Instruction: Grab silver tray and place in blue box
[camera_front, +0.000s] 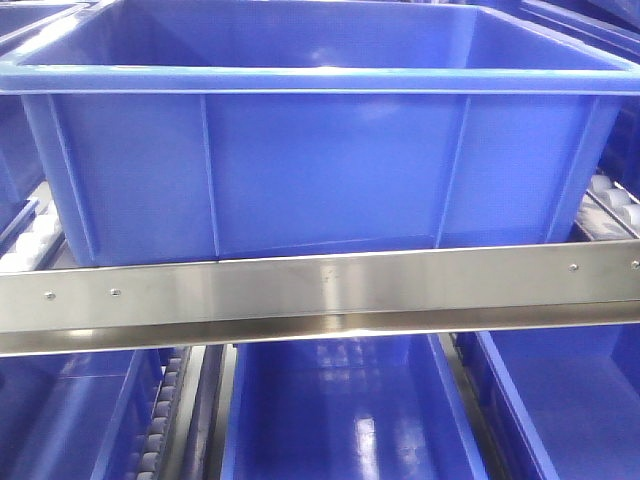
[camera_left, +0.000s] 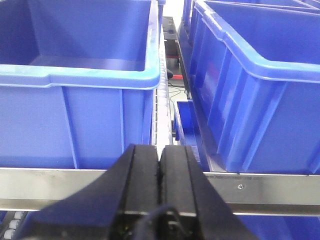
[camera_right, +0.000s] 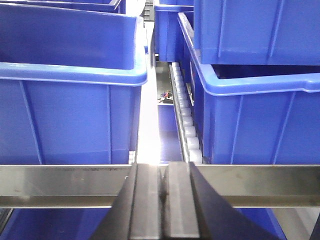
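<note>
Left tool (camera_left: 159, 162) is pressed together, the two black fingers (camera_left: 142, 170) meeting flat with nothing between them. It sits low in its wrist view, pointing at the gap between two crates. Right tool (camera_right: 164, 182) looks the same deal: fingers together with only a thin seam showing, nothing gripped, aimed at the gap between crates on its side.

Right past both tools runs a stainless steel rail (camera_front: 320, 290), a long horizontal strip with small screws in it, going across the whole rack front. You can see it in the left wrist view (camera_left: 270, 192) and the right wrist view (camera_right: 60, 185) too.

Behind the rail sits the blue box (camera_front: 320, 170), a big deep-blue crate with a thick rim and vertical ribs, open on top and filling most of the front view. From this angle I can't see its floor.

Either side there are more blue crates (camera_left: 260, 95), plus white conveyor rollers (camera_right: 187, 122) running back between them. Lower shelf has more blue bins (camera_front: 345, 420), glossy inside.

The silver tray doesn't show up in any of the three views, so can't say where it is.
</note>
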